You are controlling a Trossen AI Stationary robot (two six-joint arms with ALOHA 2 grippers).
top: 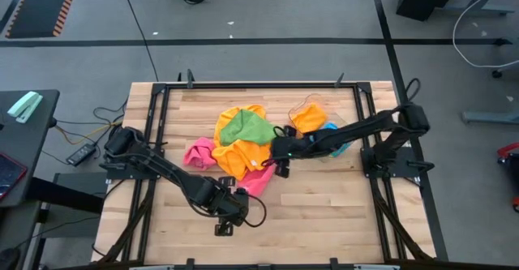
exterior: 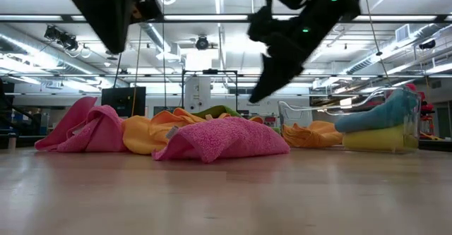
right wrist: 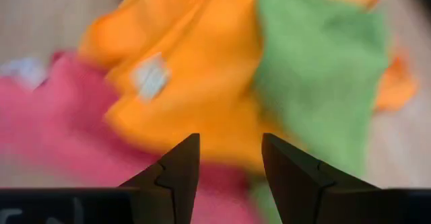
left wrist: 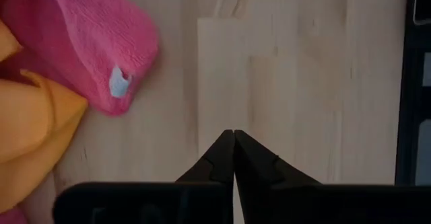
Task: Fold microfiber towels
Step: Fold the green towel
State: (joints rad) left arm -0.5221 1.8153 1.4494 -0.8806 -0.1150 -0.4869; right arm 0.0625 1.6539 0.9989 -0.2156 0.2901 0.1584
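Take the heap of microfiber towels (top: 243,144) in the middle of the table (top: 324,213) as your landmark. To its left and nearer the front edge, your left gripper (left wrist: 234,140) hovers over bare wood, just beside a pink towel (left wrist: 87,42), jaws pressed together and holding nothing. On the heap's right, your right gripper (right wrist: 230,160) hangs above the orange towel (right wrist: 195,69) and the green towel (right wrist: 316,56), jaws apart and empty.

If you drop the right gripper as it stands, I judge it could pinch two overlapping cloths at once, since the layers lie tangled.

The low view alone shows the grippers clear of the cloth; the high and low views both show the clear tray (top: 312,108), holding more towels, beyond the heap's right side.
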